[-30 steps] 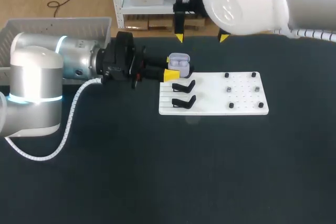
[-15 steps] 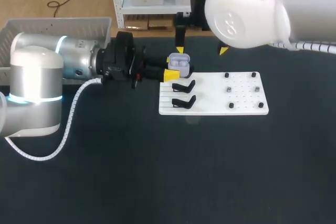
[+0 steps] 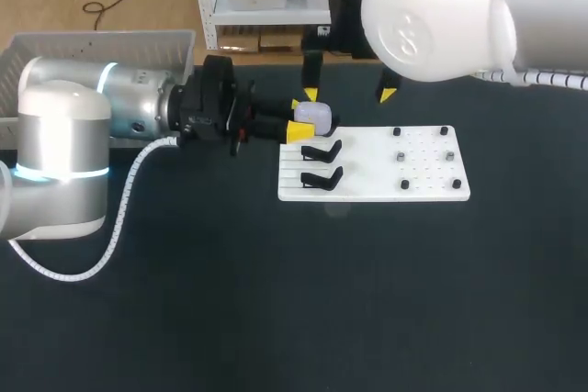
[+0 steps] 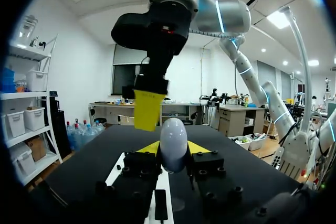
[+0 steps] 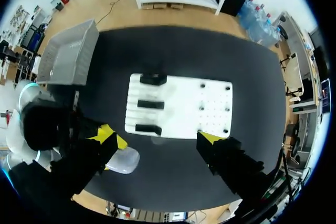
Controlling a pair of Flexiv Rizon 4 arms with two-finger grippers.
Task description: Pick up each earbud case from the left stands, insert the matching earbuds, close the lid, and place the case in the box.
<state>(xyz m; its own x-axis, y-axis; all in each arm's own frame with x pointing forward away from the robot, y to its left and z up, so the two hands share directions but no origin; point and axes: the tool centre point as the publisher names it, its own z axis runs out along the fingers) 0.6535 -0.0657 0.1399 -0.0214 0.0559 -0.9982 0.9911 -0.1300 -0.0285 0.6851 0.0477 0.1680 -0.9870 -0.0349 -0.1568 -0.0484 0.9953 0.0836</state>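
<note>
From the head view: my left end effector (image 3: 301, 120) comes in from the left, low over the table (image 3: 230, 300), clamped on the earbud case (image 3: 314, 115), which sits at the far left corner of the white board (image 3: 386, 172), just behind the two black stands (image 3: 322, 162). The lid looks down. My right end effector (image 3: 349, 95) hangs over it with fingers wide apart and nothing in them, one tip right at the case. The box (image 3: 92, 43) waits well off to the left. Over to the left wrist: the earbud case (image 4: 173, 137) stands upright between my two yellow tips, left end effector (image 4: 173, 153) gripping it low on both flanks, and one yellow fingertip (image 4: 148, 109) of the other arm sits just beyond it; I cannot tell if it touches. Right wrist now: right end effector (image 5: 158, 137) spread wide, the earbud case (image 5: 123, 161) just beside one finger, the white board (image 5: 178, 106) ahead and the box (image 5: 68, 53) beyond it. The danger as I judge it: that case is smooth and rounded and held only near its base, so a push from the right finger could tip or squirt it out of my grip. If the lid hasn't latched, it could spring open on the way to the box. And swinging left before the right arm lifts away could snag that finger.
</note>
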